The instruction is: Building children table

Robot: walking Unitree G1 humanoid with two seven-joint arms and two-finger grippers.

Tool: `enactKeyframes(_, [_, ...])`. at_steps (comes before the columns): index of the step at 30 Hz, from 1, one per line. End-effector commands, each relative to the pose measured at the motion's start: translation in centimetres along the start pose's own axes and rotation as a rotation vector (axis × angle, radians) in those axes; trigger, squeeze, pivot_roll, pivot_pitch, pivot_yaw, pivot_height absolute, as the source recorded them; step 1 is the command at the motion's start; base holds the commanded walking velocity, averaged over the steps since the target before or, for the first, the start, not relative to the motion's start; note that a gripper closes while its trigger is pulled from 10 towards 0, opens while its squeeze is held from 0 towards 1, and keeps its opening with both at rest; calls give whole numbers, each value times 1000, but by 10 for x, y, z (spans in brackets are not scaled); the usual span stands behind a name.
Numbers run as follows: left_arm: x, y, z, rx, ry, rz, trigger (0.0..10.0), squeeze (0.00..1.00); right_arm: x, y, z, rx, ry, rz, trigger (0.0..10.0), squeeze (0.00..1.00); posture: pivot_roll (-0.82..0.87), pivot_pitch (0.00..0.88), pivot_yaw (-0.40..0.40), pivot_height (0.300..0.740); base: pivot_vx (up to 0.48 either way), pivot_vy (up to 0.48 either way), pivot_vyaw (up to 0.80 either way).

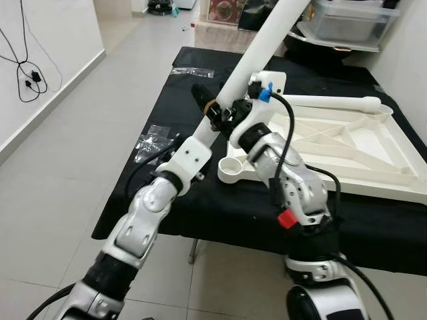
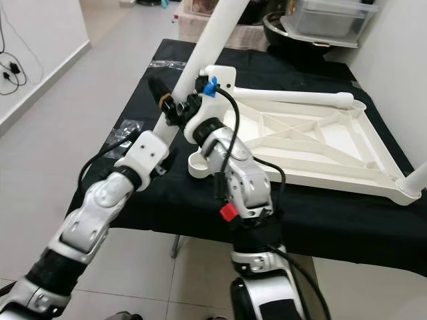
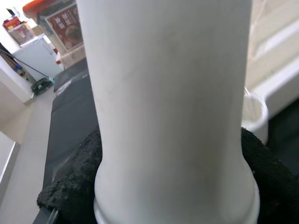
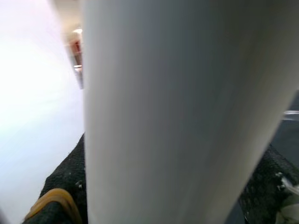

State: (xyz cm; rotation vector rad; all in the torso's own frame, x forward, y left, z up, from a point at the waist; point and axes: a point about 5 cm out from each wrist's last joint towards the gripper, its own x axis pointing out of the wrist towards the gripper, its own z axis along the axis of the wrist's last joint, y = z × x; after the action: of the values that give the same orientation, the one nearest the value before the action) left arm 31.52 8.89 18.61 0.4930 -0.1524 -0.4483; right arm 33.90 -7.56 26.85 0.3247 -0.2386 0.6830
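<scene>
White table leg [image 1: 263,47] held up by both of your grippers above the black-covered table [image 1: 173,100].

You have one leg in hand: your left gripper [image 1: 205,107] is clenched around its lower end, and your right gripper [image 1: 230,110] is clamped on the same tube just beside it, black fingers [image 3: 70,182] pressing its sides in the right wrist view. The leg slants up and away from you, its lower end off to the left of the near left corner socket [image 1: 231,168] of the upturned white tabletop [image 1: 373,150], which lies ribs-up on the black cloth. A second leg [image 1: 333,102] lies flat along the tabletop's far edge, and the tip of a third [image 2: 417,177] shows at its right corner. Two clear plastic bags [image 1: 155,141] lie on the cloth to your left, one near and one farther back.
</scene>
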Motion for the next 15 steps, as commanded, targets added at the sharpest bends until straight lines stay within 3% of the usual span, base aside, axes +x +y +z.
enactKeyframes(1, [-9, -12, 8, -20, -43, -98, 10000, 0, -8, -4, -7, 64, 50, 117, 10000, 0, 93, 70, -84, 740, 0, 0, 0])
enactKeyframes(2, [-15, -14, 7, -44, -40, -136, 10000, 0, -11, -1, -9, 77, 75, 202, 10000, 0, 92, 74, -76, 740, 0, 0, 0])
enactKeyframes(8, [-33, -21, 6, -128, -34, -260, 10000, 0, -22, 2, -16, 100, 145, 411, 10000, 0, 102, 79, -77, 740, 0, 0, 0])
enactKeyframes(9, [-41, -24, 7, -244, -31, -326, 10000, 0, -30, 5, -17, 137, 170, 534, 10000, 0, 106, 86, -78, 740, 0, 0, 0])
enactKeyframes(14, [-51, -27, 9, -365, -29, -396, 10000, 0, -38, 8, -18, 143, 192, 656, 10000, 0, 109, 85, -73, 740, 0, 0, 0])
enactKeyframes(15, [-62, -34, 13, -472, -45, -496, 10000, 0, -42, 10, -17, 148, 208, 718, 10000, 0, 111, 86, -74, 740, 0, 0, 0])
